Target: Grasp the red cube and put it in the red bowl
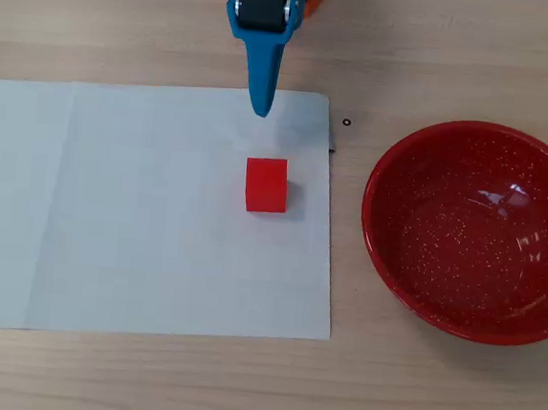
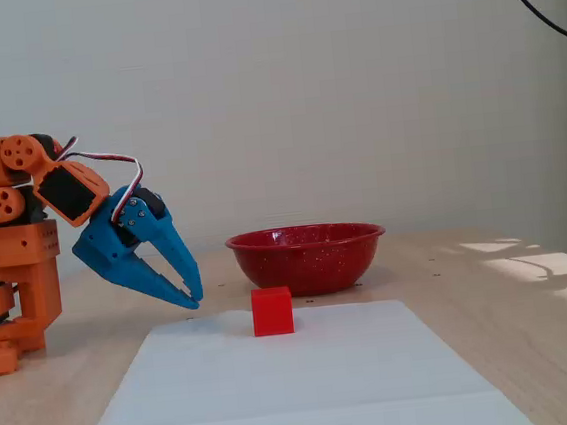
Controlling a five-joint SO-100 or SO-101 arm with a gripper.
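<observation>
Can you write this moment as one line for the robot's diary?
gripper: shut, empty, above paper | red cube: on paper, untouched | red bowl: empty

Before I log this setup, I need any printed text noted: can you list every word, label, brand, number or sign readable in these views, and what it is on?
None: no readable text in either view.
The red cube has plain faces.
The red bowl carries only white speckles.
The white paper sheet is blank.
The blue gripper and the orange arm show no label.
</observation>
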